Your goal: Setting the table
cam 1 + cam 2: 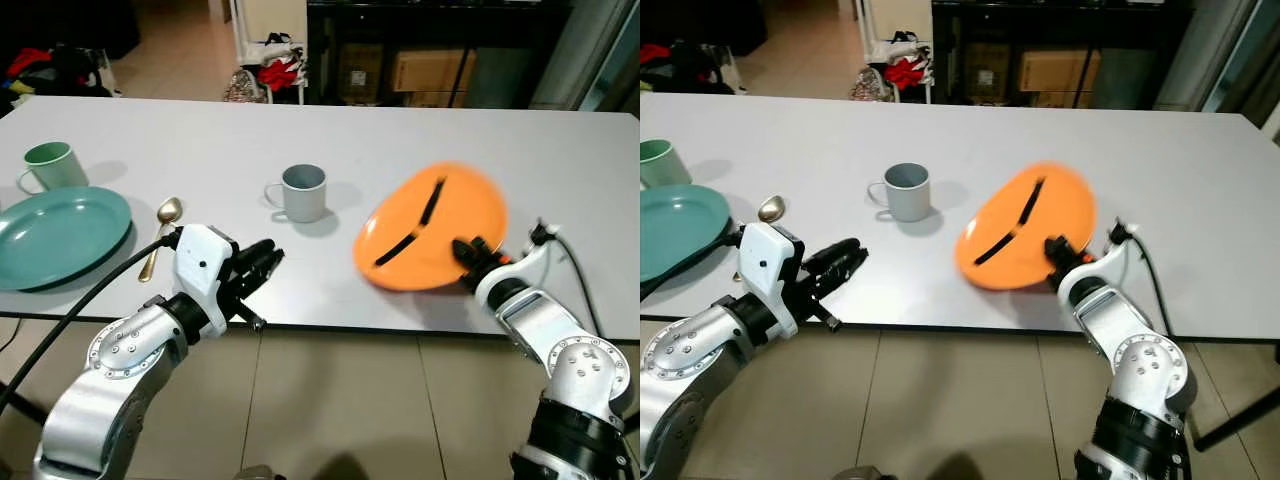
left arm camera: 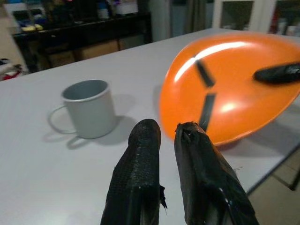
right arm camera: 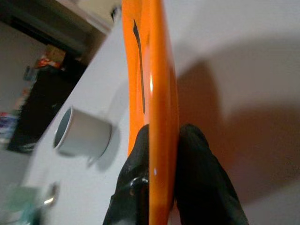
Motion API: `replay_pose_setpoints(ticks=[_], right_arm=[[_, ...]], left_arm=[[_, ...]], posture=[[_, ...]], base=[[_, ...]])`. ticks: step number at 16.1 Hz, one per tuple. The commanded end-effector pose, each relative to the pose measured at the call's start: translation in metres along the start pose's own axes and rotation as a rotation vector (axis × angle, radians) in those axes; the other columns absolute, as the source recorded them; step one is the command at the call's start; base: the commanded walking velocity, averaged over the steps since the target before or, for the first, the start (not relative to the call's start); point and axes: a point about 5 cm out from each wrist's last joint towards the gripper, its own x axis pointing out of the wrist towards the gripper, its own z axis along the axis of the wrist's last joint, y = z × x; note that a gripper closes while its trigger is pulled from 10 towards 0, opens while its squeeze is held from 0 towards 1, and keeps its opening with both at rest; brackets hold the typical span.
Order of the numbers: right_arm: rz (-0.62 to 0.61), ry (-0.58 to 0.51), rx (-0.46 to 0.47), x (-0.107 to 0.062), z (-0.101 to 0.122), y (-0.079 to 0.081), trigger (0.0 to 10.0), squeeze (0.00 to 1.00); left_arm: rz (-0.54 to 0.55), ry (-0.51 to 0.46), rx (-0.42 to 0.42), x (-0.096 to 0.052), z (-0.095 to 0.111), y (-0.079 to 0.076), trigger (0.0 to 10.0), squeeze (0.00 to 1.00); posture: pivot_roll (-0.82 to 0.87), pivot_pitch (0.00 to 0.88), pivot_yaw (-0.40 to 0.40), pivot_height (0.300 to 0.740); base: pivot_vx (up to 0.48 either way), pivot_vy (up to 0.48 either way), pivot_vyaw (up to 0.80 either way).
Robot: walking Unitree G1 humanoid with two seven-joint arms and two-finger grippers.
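Our right gripper (image 1: 470, 252) pinches the tilted orange plate's (image 1: 430, 240) rim at five o'clock; our left gripper (image 1: 262, 262) hovers, fingers together.

Table (image 1: 420, 150): smooth, matt, pale grey-white top, looks laminate.
Orange plate (image 1: 432, 228): glossy, smooth, plastic-looking; bright highlights and two black tape-like strips on its face.
Grey mug (image 1: 302, 192): matt grey, thin-rimmed, looks like enamelled or painted metal.
Green plate (image 1: 55, 235): smooth, soft sheen, teal, plastic or glazed; cannot tell which.
Green mug (image 1: 50, 165): pale green, smooth, satin finish.
Spoon (image 1: 163, 224): polished gold-toned metal, reflective bowl.
Left pincer (image 2: 171, 154): black fingers with a finely woven, rough matt covering; white glossy plastic housing behind, brushed silver metal arm.
Right pincer (image 3: 161, 164): black matt fingers, pressed on both faces of the orange plate rim.
Floor (image 1: 330, 400): beige tiles, slight sheen.
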Motion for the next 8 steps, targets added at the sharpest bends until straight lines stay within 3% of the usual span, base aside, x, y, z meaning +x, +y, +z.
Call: replay_pose_setpoints(ticks=[1, 3, 5, 8], right_arm=[[0.059, 0.088, 0.064, 0.004, -0.006, 0.008, 10.0, 0.00], [0.079, 0.147, 0.152, 0.012, -0.011, 0.010, 10.0, 0.00], [0.082, 0.213, 0.231, 0.031, -0.019, 0.012, 10.0, 0.00], [0.057, 0.305, 0.246, 0.050, -0.033, 0.014, 10.0, 0.00]], left_arm=[[-0.026, 0.003, -0.004, -0.001, 0.003, -0.002, 10.0, 0.00], [-0.029, 0.019, -0.008, 0.000, 0.002, -0.001, 10.0, 0.00], [-0.014, 0.049, 0.004, 0.002, -0.001, 0.003, 10.0, 0.00], [-0.015, 0.062, 0.003, 0.002, -0.001, 0.005, 10.0, 0.00]], posture=[[0.05, 0.000, 0.015, 0.740], [0.05, 0.000, 0.020, 0.740], [0.05, 0.000, 0.027, 0.740], [0.06, 0.000, 0.026, 0.740]], base=[[0.000, 0.000, 0.00], [0.000, 0.000, 0.00], [0.000, 0.000, 0.00], [0.000, 0.000, 0.00]])
